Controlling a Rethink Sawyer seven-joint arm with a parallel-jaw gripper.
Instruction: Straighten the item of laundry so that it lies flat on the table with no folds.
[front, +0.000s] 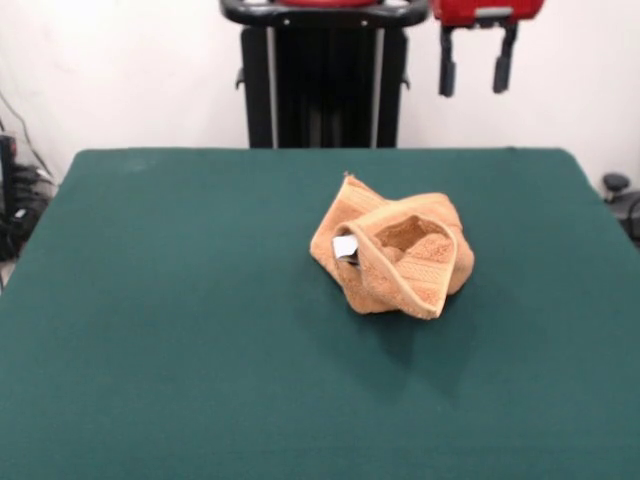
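With the gripper (475, 72) hanging spread above the table's (150, 300) far edge, you did best to pinch the crumpled towel's (395, 255) topmost banded edge.

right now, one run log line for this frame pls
towel: crumpled heap, tag showing | table: towel right of centre | gripper: open, raised at far edge, apart from towel | task: not done

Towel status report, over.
End effector open, raised beyond the table's far edge, holding nothing. Towel crumpled in a heap on table, not flat. Nothing in the way.
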